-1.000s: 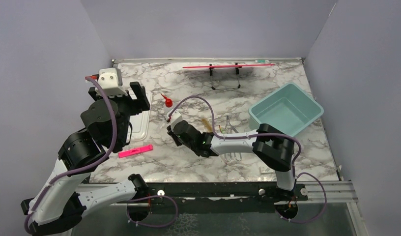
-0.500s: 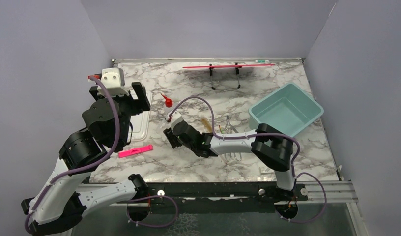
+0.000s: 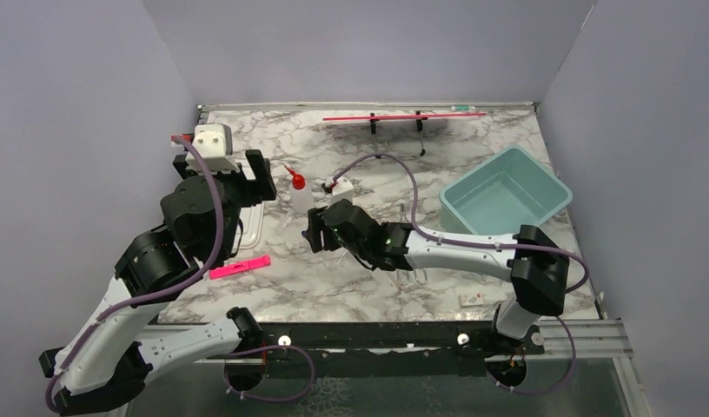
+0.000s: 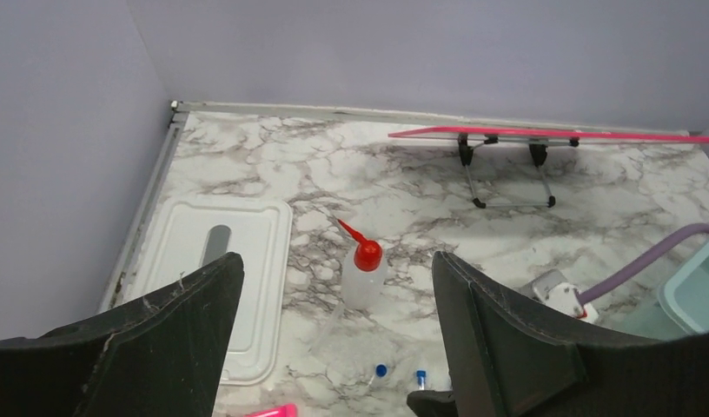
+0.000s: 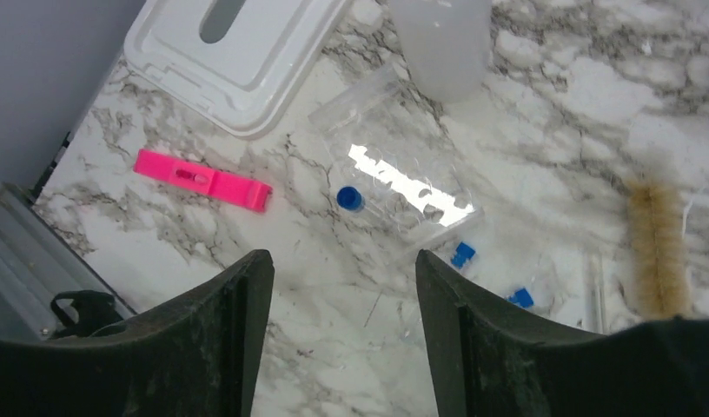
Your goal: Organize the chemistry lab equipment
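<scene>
- Bright, even overhead light falls on the white marble-patterned table [image 3: 351, 291]; the colours are clear
- A soft grey shadow lies under the long red rod on its black wire stand [image 3: 403, 115]
- A hard white glare streak crosses the blue-capped clear plastic piece [image 5: 394, 187] in the right wrist view
- The left gripper [image 4: 335, 261] and right gripper [image 5: 342, 256] show as dim black shapes, underlit; their edges are slightly soft

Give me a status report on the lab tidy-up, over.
Left hand open, empty. Right hand open over blue-capped tubes lying flat. Squeeze bottle upright beside them. Pink strip off to one side.
</scene>
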Controlling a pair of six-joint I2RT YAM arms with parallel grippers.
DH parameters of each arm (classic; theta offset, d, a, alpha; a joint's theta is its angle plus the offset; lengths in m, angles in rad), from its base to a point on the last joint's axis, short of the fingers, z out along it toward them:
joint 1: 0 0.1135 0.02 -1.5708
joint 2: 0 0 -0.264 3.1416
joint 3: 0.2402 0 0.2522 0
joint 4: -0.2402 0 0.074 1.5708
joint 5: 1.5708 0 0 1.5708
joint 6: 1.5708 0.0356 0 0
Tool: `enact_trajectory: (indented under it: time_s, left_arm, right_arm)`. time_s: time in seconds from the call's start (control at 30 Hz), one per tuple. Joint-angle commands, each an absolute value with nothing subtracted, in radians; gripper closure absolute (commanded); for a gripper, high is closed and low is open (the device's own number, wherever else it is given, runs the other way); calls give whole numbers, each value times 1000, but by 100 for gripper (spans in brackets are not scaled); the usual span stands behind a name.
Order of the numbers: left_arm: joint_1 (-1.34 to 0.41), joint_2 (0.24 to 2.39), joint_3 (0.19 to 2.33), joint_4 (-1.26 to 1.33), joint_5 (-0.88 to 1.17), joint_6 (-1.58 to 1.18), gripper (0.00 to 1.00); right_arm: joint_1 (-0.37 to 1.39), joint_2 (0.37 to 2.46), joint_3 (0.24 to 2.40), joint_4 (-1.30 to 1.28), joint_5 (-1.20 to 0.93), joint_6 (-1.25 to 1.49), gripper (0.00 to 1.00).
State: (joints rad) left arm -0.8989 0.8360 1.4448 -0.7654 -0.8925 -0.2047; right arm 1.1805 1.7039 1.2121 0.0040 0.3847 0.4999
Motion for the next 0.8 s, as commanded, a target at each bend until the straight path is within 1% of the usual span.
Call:
enact_trajectory:
  time_s: [0.0,0.07,0.13,0.3,0.4,0.63,0.77]
  left_arm:
    - [-904,825,1375,-759,-781,-279,16]
    - [-904,829,1330,-756,-732,-293,7]
    - [-904,832,1286,-755,-700,-317,6]
    - [-905,836,1181,-746,-637,-386,5]
    - [-904,835,1142,-741,-615,-410,5]
    - [-904,823,1091,-730,-594,-438,6]
    - [-904,820,1071,-727,-594,-447,6]
  right_arm:
    - [1105,1659,1167,-341,367,880,40]
    - [1044,1646,1122,-412,294,993,44]
    - [1024,1639,1094,-440,281,1030,46]
    - [1022,1729,1165,-634,309,1110,46]
    - [1022,1778,1203,-725,325,1148,50]
    - [1021,1833,1223,-718,318,1137,57]
    - [1022,1859,1239,-700,315,1112,59]
